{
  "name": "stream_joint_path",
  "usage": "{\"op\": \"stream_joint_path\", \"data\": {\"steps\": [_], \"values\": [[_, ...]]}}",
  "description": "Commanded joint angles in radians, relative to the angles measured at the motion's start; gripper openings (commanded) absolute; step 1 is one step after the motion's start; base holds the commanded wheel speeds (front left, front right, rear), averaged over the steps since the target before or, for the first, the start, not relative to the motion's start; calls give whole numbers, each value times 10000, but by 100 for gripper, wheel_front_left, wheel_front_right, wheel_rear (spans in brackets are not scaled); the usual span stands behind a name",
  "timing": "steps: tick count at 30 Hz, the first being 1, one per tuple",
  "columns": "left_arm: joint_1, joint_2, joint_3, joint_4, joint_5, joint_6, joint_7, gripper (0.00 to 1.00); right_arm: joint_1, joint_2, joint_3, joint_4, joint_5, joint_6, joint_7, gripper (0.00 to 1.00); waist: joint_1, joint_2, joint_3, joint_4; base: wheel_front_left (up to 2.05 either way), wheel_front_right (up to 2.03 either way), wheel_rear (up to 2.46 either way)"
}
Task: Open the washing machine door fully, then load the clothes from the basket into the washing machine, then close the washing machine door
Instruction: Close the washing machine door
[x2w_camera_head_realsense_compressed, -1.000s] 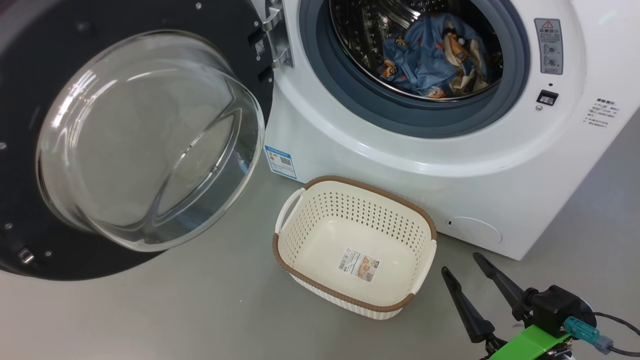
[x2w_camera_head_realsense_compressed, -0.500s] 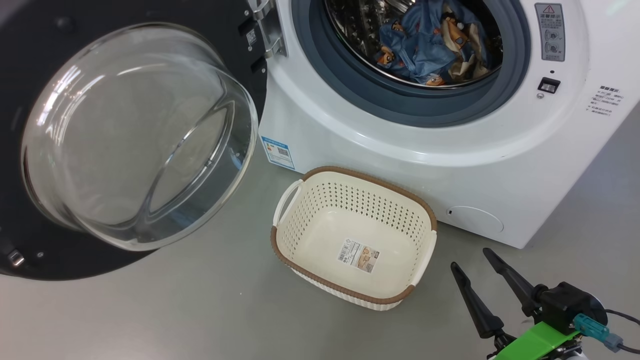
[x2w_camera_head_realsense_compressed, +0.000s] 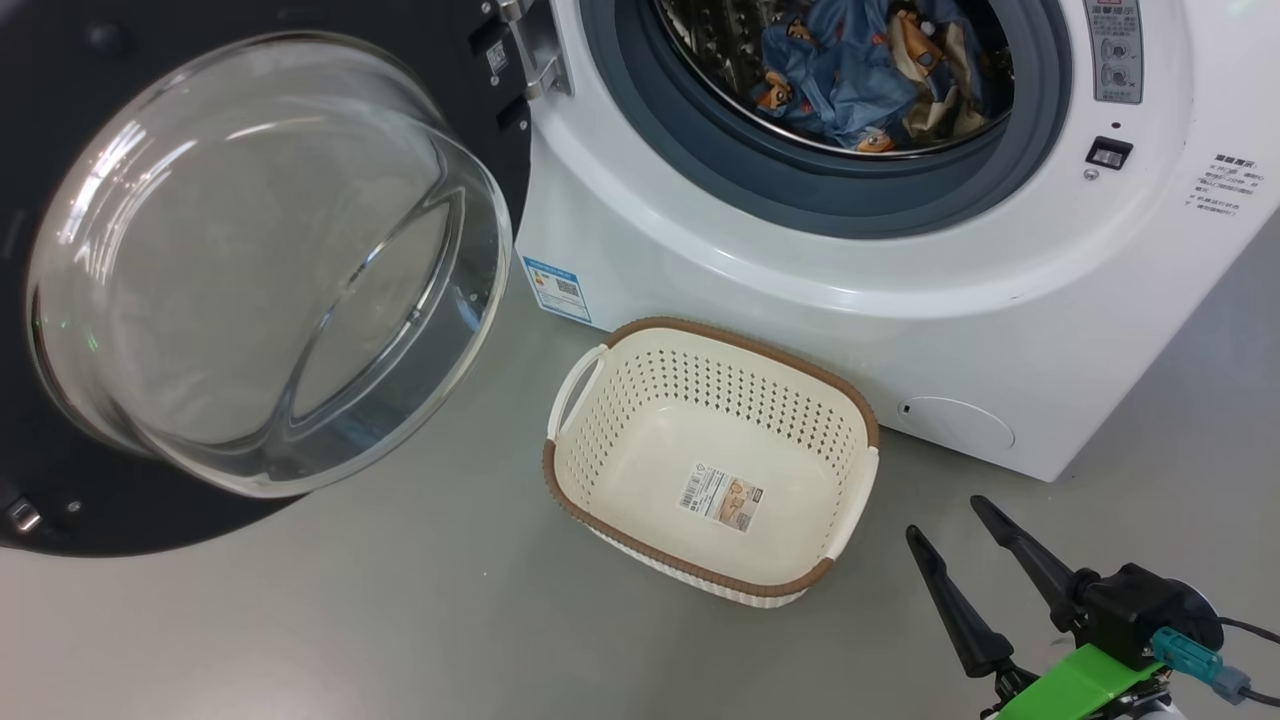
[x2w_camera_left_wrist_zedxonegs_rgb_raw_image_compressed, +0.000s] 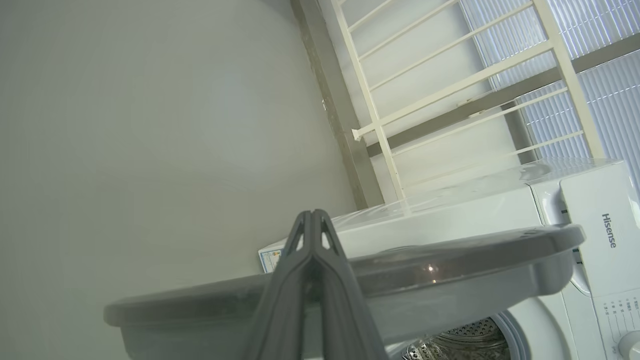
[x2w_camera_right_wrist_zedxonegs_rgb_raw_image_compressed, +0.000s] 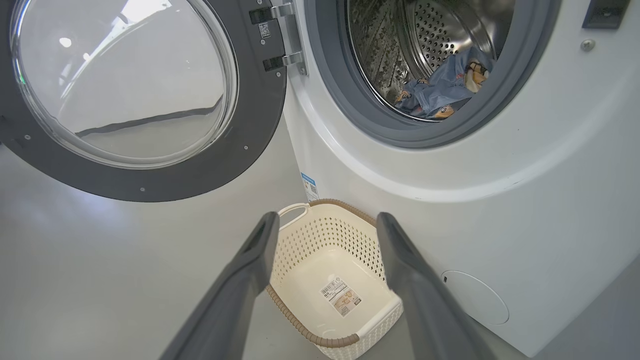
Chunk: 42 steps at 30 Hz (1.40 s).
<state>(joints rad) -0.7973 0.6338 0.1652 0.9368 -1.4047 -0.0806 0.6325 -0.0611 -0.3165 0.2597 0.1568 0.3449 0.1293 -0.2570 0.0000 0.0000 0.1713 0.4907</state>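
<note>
The right gripper (x2w_camera_head_realsense_compressed: 945, 516) is seen at the lower right of the head view. Its two long dark fingers (x2w_camera_head_realsense_compressed: 955, 615) are spread wide apart and are pointed up and a little to the left, and they are empty. Behind them a black wrist block (x2w_camera_head_realsense_compressed: 1135, 615) is mounted on a green plate (x2w_camera_head_realsense_compressed: 1065, 685). The left gripper (x2w_camera_left_wrist_zedxonegs_rgb_raw_image_compressed: 311, 215) is seen in its own wrist view. Its grey finger pair (x2w_camera_left_wrist_zedxonegs_rgb_raw_image_compressed: 295, 280) is pressed together up to the tips, also empty.

Door (x2w_camera_head_realsense_compressed: 260, 260) stands wide, drum mouth (x2w_camera_head_realsense_compressed: 710, 50) unblocked, basket (x2w_camera_head_realsense_compressed: 720, 400) on floor below.
</note>
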Motion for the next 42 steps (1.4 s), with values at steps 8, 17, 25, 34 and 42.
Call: {"op": "stream_joint_path", "data": {"steps": [8,17,25,34,42], "values": [[-246,574,-79,-448,-329,-70,1520,0,53,-116,201,-234,-70,14,-48,100,0,0,8,31,0,0,0],[668,404,-715,-2232,-566,-354,3465,0,114,-40,58,-221,-69,14,-48,100,0,0,-119,108,0,0,0],[1694,290,-780,-4635,-1478,-472,5038,0,212,41,-44,-250,-74,14,-48,100,0,0,-243,134,0,0,0],[2443,44,-803,-6930,-2442,-496,6224,0,226,139,-154,-297,-86,14,-48,100,0,0,-312,-195,0,0,0],[2507,-551,-1046,-8505,-3073,-499,6769,0,277,273,-493,-390,-145,14,-48,100,0,0,-262,-862,0,0,0]]}}
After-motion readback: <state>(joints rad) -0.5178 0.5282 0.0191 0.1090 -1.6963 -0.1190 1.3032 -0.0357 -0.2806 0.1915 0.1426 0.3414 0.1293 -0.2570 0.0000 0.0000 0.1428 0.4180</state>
